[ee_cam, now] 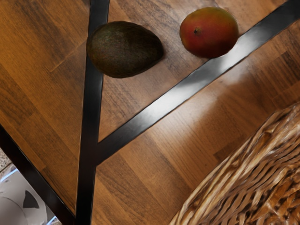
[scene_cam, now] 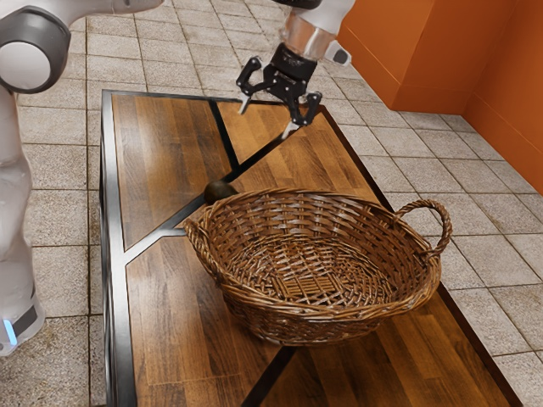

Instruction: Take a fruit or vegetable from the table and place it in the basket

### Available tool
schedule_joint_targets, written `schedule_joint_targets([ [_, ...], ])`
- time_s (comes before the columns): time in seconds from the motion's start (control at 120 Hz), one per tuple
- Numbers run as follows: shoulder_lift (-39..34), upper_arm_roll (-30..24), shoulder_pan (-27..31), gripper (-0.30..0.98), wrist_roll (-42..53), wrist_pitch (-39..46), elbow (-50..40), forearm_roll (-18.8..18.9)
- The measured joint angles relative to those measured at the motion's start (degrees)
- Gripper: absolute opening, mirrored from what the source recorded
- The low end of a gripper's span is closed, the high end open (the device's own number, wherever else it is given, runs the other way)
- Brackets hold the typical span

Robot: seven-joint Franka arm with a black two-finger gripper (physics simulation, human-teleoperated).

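Avocado [ee_cam: 124, 49] is on the counter [scene_cam: 161, 144], outside the basket [scene_cam: 331, 313]. Exterior view has it near center, slightly left and up, just past the basket's rim, which hides part of it. Dark green-brown, lying on its side, partly over a black strip [ee_cam: 89, 117] set in the counter. Narrow end points roughly at the mango [ee_cam: 209, 33].

Mango: red, going green-yellow along one edge. Near the avocado, clear gap between them. Its edge overlaps the shiny metal strip [ee_cam: 164, 96] that joins the black one at an angle. Basket is on the other side of that shiny strip.

Basket: brown wicker, oval, upright, center to lower right of the exterior view. Looped handle [scene_cam: 446, 227] at its right end. Woven bottom visible inside.

Hand [scene_cam: 266, 119]: open, fingers well apart, gripping nothing. Upper middle of the exterior view, above the far part of the counter, slightly tilted, tips pointing down.

Arm base [scene_cam: 15, 288] at the left edge of the exterior view, beside the counter. Pale tiled floor [scene_cam: 59, 212] around it, orange wall [scene_cam: 475, 51] upper right.
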Motion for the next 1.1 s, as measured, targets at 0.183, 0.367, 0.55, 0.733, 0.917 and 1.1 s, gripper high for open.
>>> schedule_joint_targets([
  [0.183, -1.15, 0.54, -0.84, 0.69, -20.44, 9.16, -0.16, -1.4],
  [0.367, -4.4, 2.72, -2.97, 0.69, -31.45, 11.07, -0.23, -2.56],
  [0.55, -3.16, 5.37, -4.12, 0.69, -9.01, 11.57, -1.06, 6.2],
  [0.733, -21.26, 8.35, -7.49, 0.69, 15.04, 15.87, -24.08, 9.37],
  [0.917, -23.09, 9.73, -9.24, 0.69, 34.39, 23.72, -35.07, 10.03],
  [1.1, -25.36, 11.39, -9.6, 0.69, 51.21, 28.25, -41.08, 10.19],
])
